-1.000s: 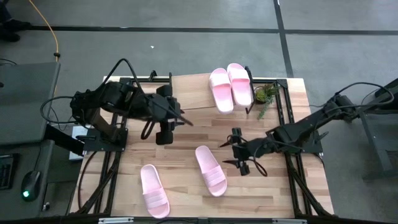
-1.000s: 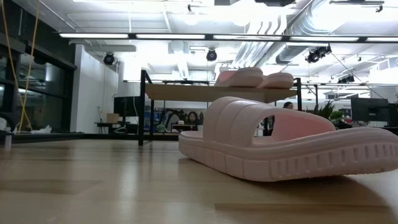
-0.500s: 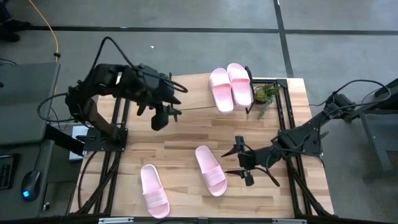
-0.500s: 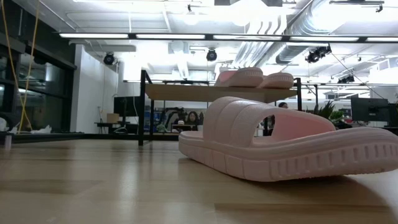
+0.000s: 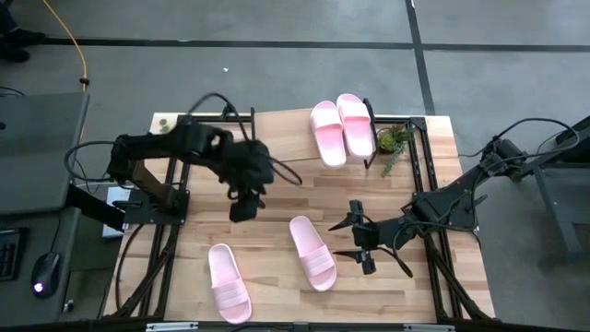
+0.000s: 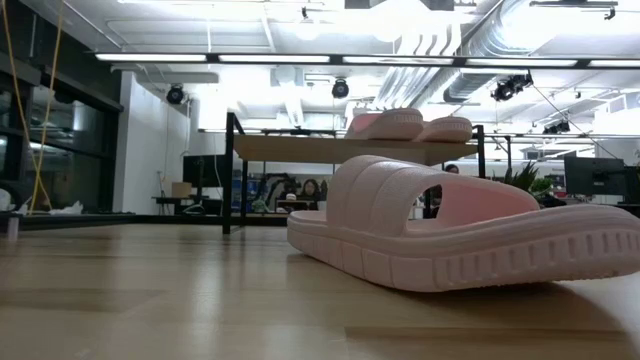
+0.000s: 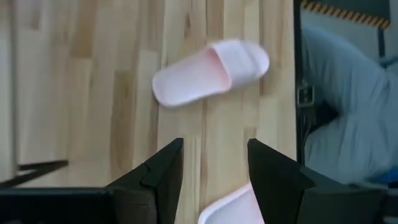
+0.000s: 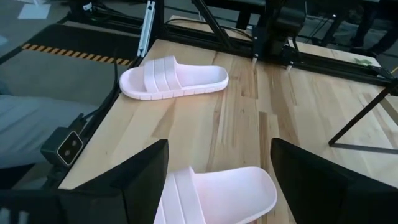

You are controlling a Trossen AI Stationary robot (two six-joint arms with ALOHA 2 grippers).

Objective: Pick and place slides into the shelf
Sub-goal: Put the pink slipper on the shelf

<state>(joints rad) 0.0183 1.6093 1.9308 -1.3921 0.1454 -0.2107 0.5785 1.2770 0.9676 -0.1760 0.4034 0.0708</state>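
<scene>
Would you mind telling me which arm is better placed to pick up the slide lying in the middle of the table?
Probably the right. Its open claw sits just beside the middle slide, which shows at the bottom of its wrist view. The left claw, also open, hangs farther away.

**Two slides on the shelf, two on the table**

Two pale pink rubber slide sandals (image 5: 339, 129) lie side by side on the light-wood shelf board on black legs (image 5: 286, 129) at the wooden tabletop's (image 5: 277, 277) far side. Two more lie nearer: one mid-table (image 5: 312, 253), one (image 5: 228, 282) to its left by the near edge.
</scene>
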